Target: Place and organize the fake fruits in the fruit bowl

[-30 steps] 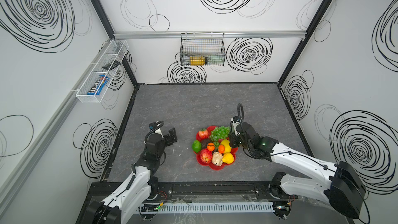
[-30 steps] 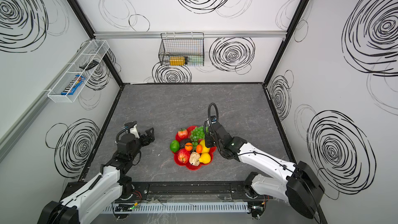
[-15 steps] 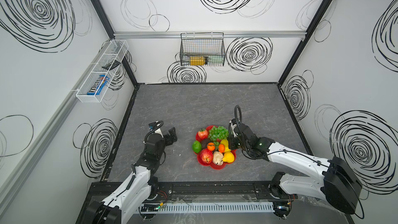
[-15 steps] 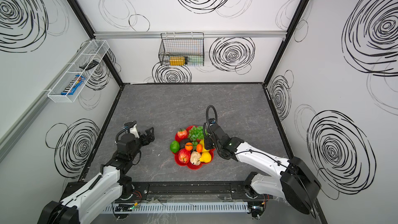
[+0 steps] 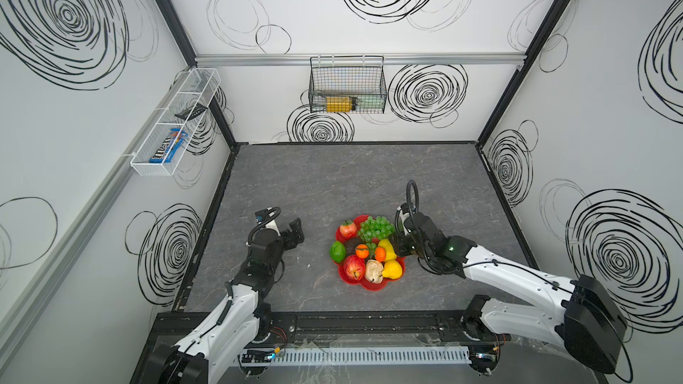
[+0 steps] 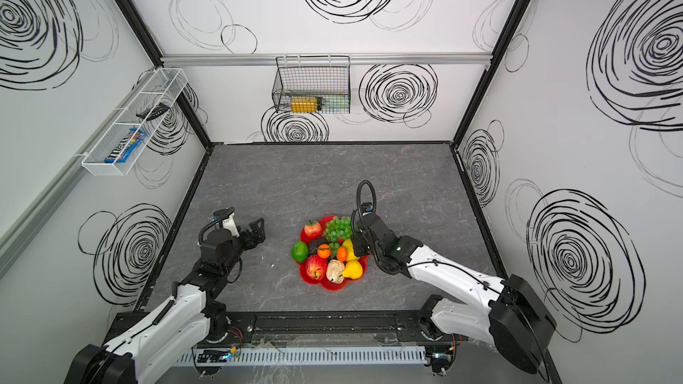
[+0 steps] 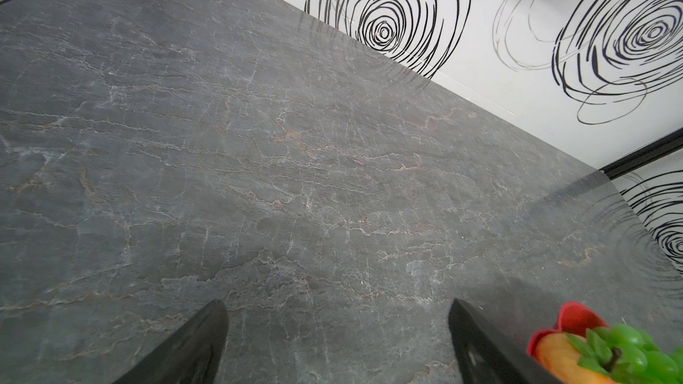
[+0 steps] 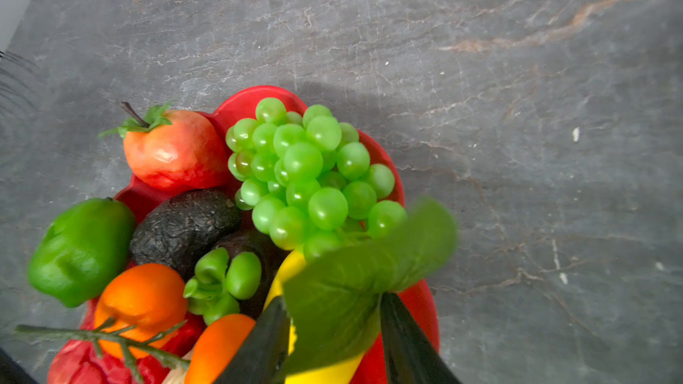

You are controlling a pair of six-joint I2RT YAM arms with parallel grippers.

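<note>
Clearly nearer, the right tool (image 8: pixel 332 299) stands with jaws parted astride a green grape leaf above a glossy yellow plastic fruit. Just ahead of it is the green plastic grape bunch (image 8: pixel 303 164), all within the scalloped red plastic fruit bowl (image 8: pixel 258 97). The left tool (image 7: pixel 337 302) gapes empty over grey bench (image 7: pixel 258 142), well apart.

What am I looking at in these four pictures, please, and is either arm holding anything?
You see two robot arms, the left arm and the right arm, each ending in a two-fingered gripper. Two pictures come from a twin camera overhead; the other two come from a camera on each wrist. On the grey table stands a red bowl full of plastic fruit, grapes included. The left gripper is open and empty over the table. The right gripper has its fingers on either side of a leaf of the grape bunch in the bowl; whether it grips is unclear.
</note>
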